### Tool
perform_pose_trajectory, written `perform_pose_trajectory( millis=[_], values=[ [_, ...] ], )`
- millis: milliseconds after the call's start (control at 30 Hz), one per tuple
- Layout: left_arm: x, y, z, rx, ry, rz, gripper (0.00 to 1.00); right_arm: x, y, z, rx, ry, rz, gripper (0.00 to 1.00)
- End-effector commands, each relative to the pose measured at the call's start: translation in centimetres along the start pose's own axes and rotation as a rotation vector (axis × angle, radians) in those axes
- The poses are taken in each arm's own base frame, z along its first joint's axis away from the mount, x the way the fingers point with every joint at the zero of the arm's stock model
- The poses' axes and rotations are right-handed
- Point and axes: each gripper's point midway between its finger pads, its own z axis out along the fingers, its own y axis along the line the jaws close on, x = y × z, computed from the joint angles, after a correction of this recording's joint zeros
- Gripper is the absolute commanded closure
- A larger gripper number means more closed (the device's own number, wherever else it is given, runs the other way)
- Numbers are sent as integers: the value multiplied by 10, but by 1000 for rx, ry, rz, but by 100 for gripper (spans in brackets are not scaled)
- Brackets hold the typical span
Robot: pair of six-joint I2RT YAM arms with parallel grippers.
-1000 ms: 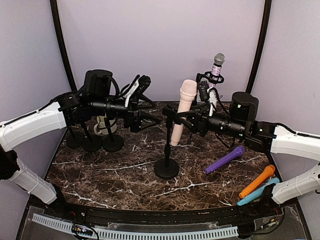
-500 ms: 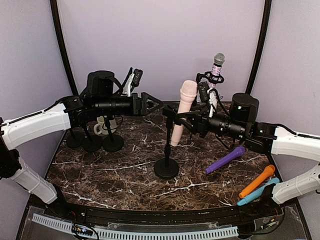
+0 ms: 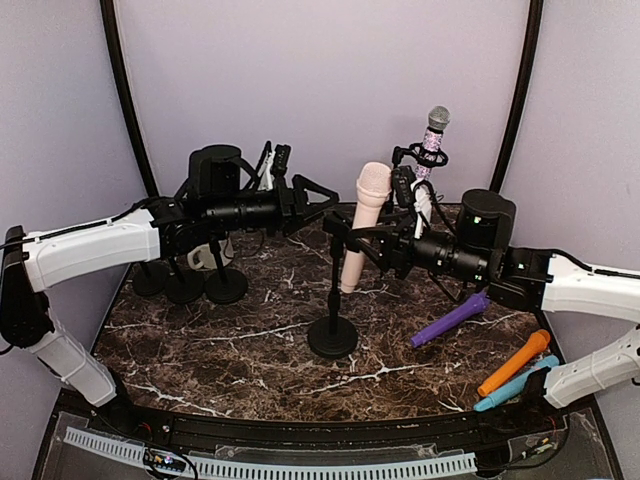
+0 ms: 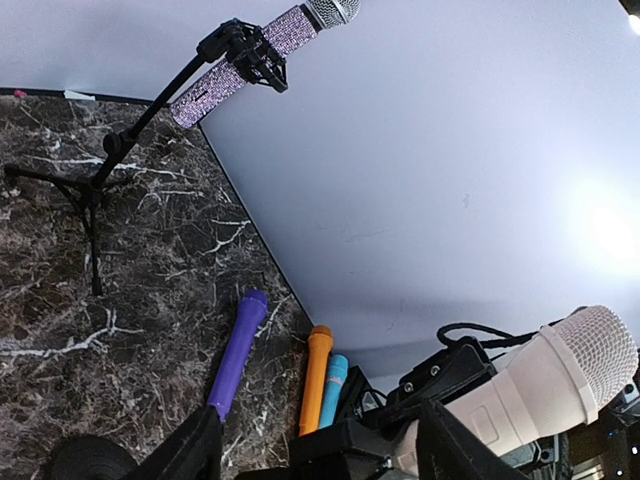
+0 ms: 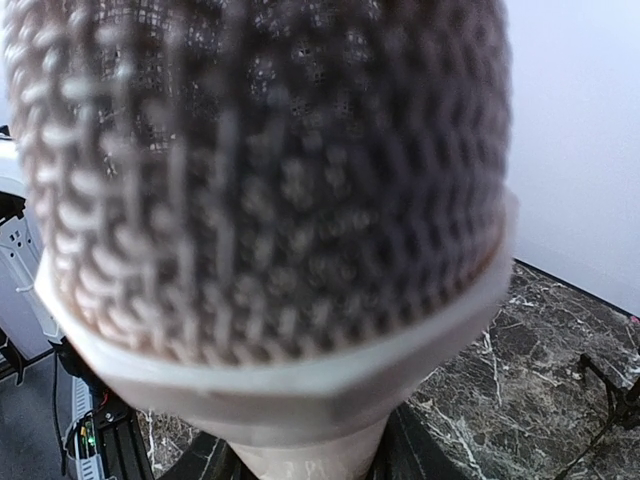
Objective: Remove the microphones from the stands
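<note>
The left gripper (image 3: 318, 192), fingers apart but narrowing, has swung in from the left edge of the dark marbled table (image 3: 250, 350) toward the pale pink mesh-headed microphone (image 3: 362, 225), tilted in its black round-based stand (image 3: 333, 335) mid-surface with the right gripper (image 3: 368, 245) clamped on its handle, so lift-out seems near.

We're looking into a robot lab booth here: plain lilac backdrop panels (image 3: 320, 80) around a marble-patterned tabletop (image 3: 250, 350), two arms bolted on, cable track (image 3: 300, 466) in front.
</note>
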Motion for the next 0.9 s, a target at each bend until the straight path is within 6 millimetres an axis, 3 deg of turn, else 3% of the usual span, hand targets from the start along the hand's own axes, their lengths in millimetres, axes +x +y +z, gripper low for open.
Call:
perform_pose_trajectory(
  millis=[0, 267, 567, 867],
  values=[
    [15, 2, 8, 39, 44, -62, 34, 2, 3, 5, 10, -14, -8, 80],
    [17, 6, 9, 21, 46, -72, 47, 9, 1, 11, 23, -2, -16, 80],
    [32, 15, 14, 9, 89, -95, 60, 13, 0, 14, 28, 15, -19, 80],
    [70, 56, 2, -115, 158, -113, 68, 11, 3, 13, 26, 32, -23, 80]
  ],
)
